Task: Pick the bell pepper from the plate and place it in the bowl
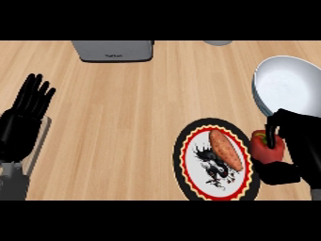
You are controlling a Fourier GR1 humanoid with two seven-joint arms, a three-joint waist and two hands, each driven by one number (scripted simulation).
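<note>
A red bell pepper (267, 147) sits at the right rim of a round plate (193, 164) with a black edge, red and yellow band and a dark drawing on white. My right hand (303, 146) is curled round the pepper, thumb below and fingers over its top, hiding part of it. An orange-brown oval food item (226, 149) lies on the plate beside the pepper. The white bowl (291, 87) stands behind the plate at the right edge. My left hand (20, 120) rests open, fingers up, at the far left.
A grey toaster-like appliance (113, 50) stands at the counter's back edge. A small grey object (218, 42) shows at the back, mostly cut off. A clear container (17, 155) sits under my left hand at the lower left.
</note>
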